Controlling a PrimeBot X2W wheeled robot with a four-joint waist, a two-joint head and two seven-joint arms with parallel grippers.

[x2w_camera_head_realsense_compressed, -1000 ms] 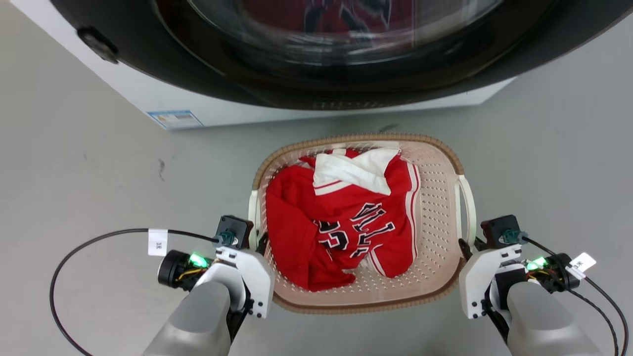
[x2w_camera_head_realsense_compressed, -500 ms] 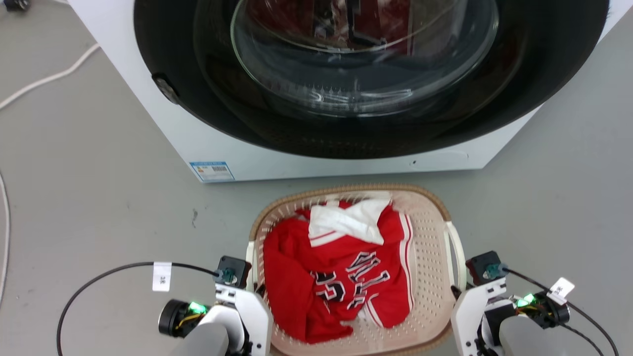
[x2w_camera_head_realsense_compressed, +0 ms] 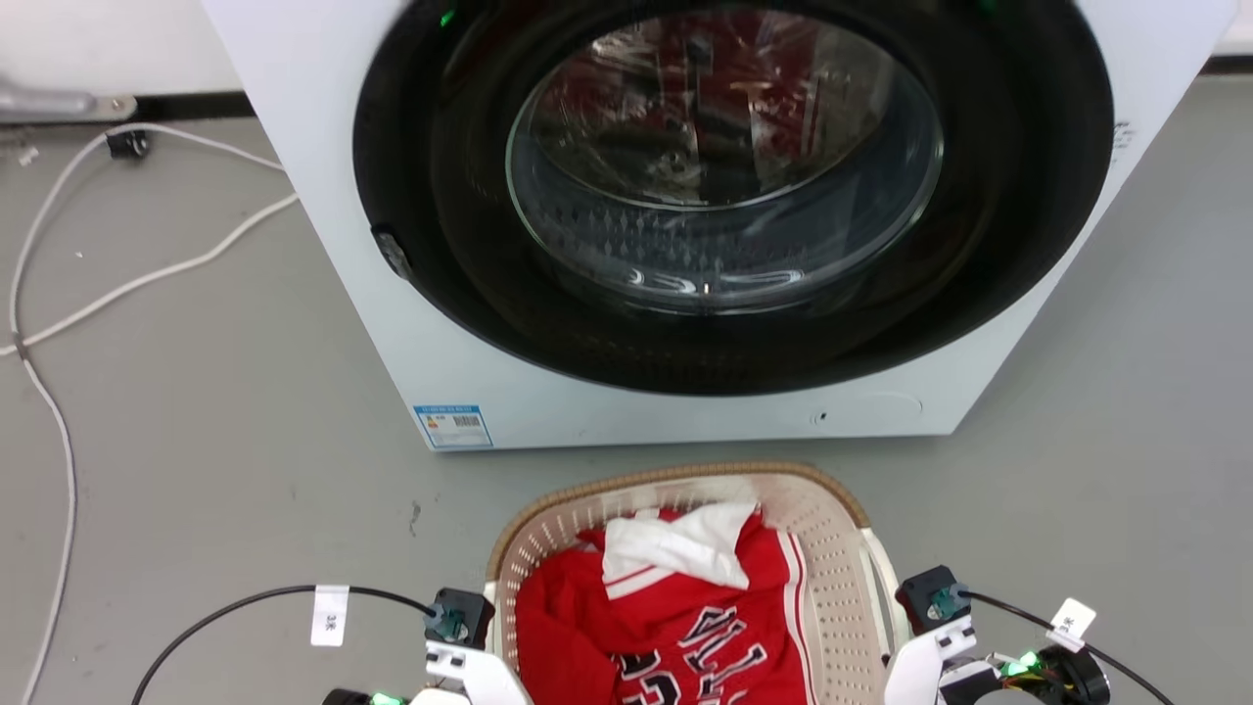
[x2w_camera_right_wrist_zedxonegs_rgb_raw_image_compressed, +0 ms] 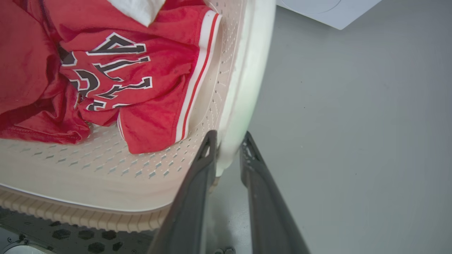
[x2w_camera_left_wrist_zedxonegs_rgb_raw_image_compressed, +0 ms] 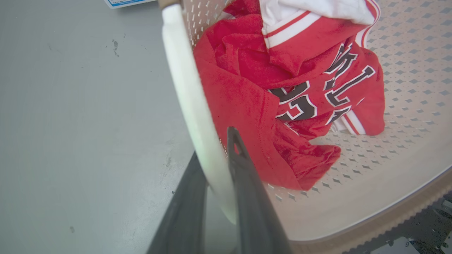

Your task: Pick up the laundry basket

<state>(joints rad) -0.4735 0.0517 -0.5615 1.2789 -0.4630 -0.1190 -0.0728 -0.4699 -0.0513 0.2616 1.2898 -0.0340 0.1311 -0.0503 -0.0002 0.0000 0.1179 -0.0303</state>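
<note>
- Head view: the cream-white perforated plastic laundry basket [x2w_camera_head_realsense_compressed: 832, 548], with its brown woven-look rim, sits at the bottom centre of the frame. It is just below a white front-loading washing machine [x2w_camera_head_realsense_compressed: 323, 196], whose round dark glass door takes the upper middle.
- A crumpled red jersey with black-and-white lettering [x2w_camera_head_realsense_compressed: 578, 627] lies inside the basket, and a white cloth [x2w_camera_head_realsense_compressed: 675, 553] lies on the jersey's upper end.
- A white cable [x2w_camera_head_realsense_compressed: 147, 279] trails over the grey floor [x2w_camera_head_realsense_compressed: 196, 441] at the left of the frame.
- Whether the basket's base touches the floor cannot be told.
- Left wrist view: the left tool [x2w_camera_left_wrist_zedxonegs_rgb_raw_image_compressed: 214, 144] rises from the bottom centre. Its two dark fingers are drawn nearly together, one on each side of the basket's white left loop handle [x2w_camera_left_wrist_zedxonegs_rgb_raw_image_compressed: 187, 88], pinching it.
- The jersey fills the upper right of this frame, and bare floor lies at the left.
- Right wrist view: the right tool [x2w_camera_right_wrist_zedxonegs_rgb_raw_image_compressed: 229, 135] comes up from the bottom centre. Its fingers are closed to a narrow gap around the lower end of the white right loop handle [x2w_camera_right_wrist_zedxonegs_rgb_raw_image_compressed: 247, 81], gripping it.
- The jersey lies at the upper left, and floor lies at the right.
</note>
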